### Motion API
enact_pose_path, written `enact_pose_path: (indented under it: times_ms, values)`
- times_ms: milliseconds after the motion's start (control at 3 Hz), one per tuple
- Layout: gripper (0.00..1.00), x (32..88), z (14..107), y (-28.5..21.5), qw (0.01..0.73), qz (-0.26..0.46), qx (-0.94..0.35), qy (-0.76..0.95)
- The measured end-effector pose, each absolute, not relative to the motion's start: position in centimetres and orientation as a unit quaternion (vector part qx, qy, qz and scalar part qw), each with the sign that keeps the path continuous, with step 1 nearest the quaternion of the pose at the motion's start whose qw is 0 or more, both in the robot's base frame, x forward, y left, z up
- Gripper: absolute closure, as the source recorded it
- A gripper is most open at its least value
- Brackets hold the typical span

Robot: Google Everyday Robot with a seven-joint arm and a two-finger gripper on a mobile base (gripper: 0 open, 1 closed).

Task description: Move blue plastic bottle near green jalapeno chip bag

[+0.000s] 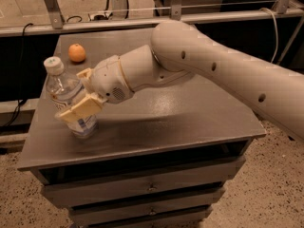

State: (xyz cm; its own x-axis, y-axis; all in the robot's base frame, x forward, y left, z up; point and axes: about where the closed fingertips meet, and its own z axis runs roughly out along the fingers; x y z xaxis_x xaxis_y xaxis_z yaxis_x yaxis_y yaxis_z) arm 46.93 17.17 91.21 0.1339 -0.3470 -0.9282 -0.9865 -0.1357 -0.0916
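Camera view: the nearest things were the drawer fronts [152, 188] of a grey cabinet, above a speckled floor [280, 184]. Above them was the flat cabinet top [190, 122].

The gripper [71, 96] sat over the front-left part of that top. Its jaws were closed in on the blue plastic bottle [64, 87], one on each side. The near finger [80, 109] lay pressed across the front of the label. The other finger showed behind the bottle's shoulder. There was no visible gap between the pads and the plastic, so it read as a pinch on the mid-body.

The bottle was clear, faintly bluish plastic with a white label and dark print, partly covered by the near finger. Its white screw cap [53, 64] was on.

Its base was down at the cabinet top, near the front-left corner. I couldn't tell whether the base was fully seated or slightly lifted. The long axis was near vertical but tilted, with the cap leaning up and to image left, away from the wrist.

The arm [213, 70] ran from the gripper's wrist back across the top and out at image right. Farther back, an orange [77, 52] sat near the rear-left corner, well apart from the bottle. A metal rail [142, 23] crossed behind the cabinet.
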Motion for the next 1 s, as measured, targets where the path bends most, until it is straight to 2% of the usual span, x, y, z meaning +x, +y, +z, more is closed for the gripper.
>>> enact_pose_path:
  times_ms: [333,667,1000]
  values:
    - [0.87,50.3,93.6,13.1,0.423,0.362,-0.631,0.541]
    - [1.0,54.2,97.1,6.6,0.436,0.305,-0.628,0.568]
    - [1.0,55.3,99.7,4.8,0.457,0.286,-0.624,0.566]
